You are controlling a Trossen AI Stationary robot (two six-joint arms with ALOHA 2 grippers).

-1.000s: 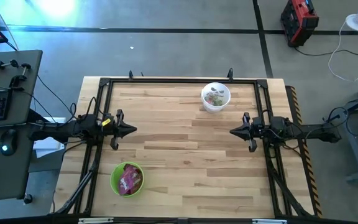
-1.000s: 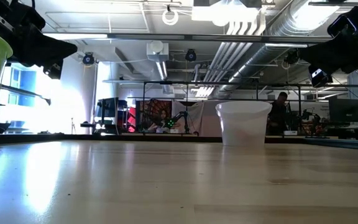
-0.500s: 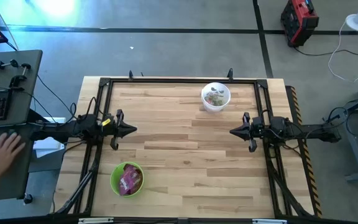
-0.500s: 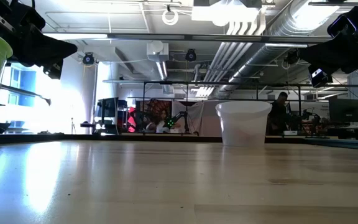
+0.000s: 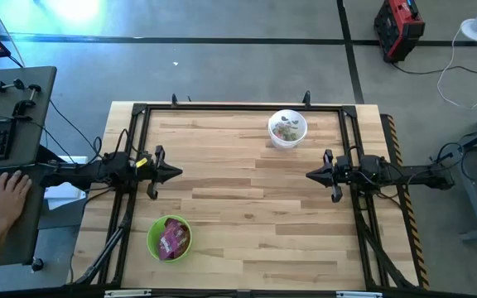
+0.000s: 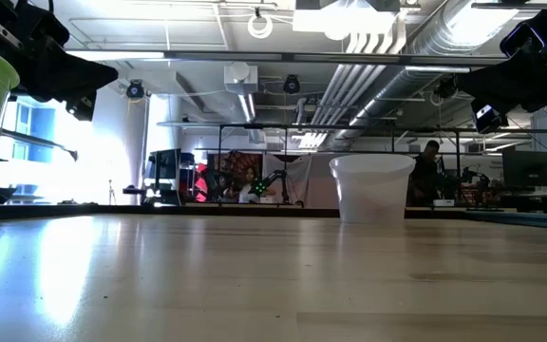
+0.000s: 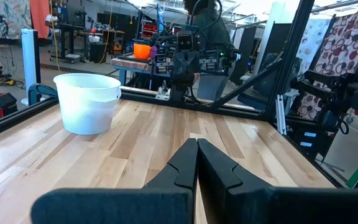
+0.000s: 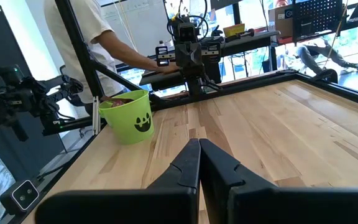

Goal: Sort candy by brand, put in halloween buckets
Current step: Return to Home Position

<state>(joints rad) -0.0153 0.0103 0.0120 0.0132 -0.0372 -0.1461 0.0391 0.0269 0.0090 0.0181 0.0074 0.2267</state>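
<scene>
Left gripper (image 5: 175, 173) hovers over left side of counter (image 5: 247, 207), jaws closed, empty. Right gripper (image 5: 310, 175) faces it from right side, jaws closed, empty. Purple candy (image 5: 171, 240) lies in green bucket (image 5: 151, 240), on left arm's side. Small sweets (image 5: 287, 130) in white bucket (image 5: 272, 124), opposite edge, nearer right arm. Person's hand (image 5: 8, 196) on desk beside counter.

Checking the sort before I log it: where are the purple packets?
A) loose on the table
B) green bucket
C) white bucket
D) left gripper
B: the high view shows the purple packets inside the green bucket, while the white bucket holds small sweets.
</scene>
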